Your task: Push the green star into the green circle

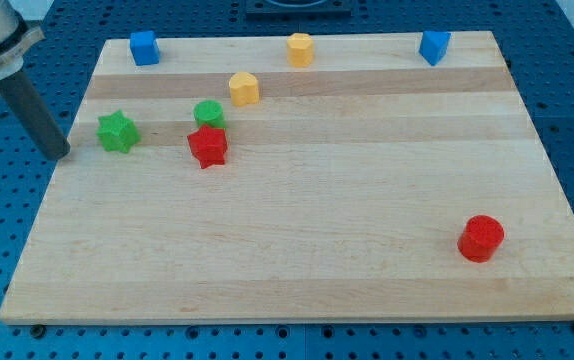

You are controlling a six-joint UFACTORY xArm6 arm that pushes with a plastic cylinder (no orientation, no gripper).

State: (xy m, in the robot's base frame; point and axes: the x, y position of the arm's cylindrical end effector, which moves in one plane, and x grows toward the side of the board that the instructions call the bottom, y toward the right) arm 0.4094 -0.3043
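The green star (117, 131) lies near the board's left edge in the upper part of the view. The green circle (209, 113) lies to its right, with a gap of bare wood between them. A red star (207, 147) sits just below the green circle and touches it. My tip (58, 155) is at the board's left edge, to the left of the green star and slightly lower, apart from it. The rod leans up toward the view's top left.
A yellow block (244, 88) sits up and right of the green circle. Another yellow block (300, 49), a blue block (144, 47) and a second blue block (433, 46) line the top edge. A red cylinder (481, 238) sits at lower right.
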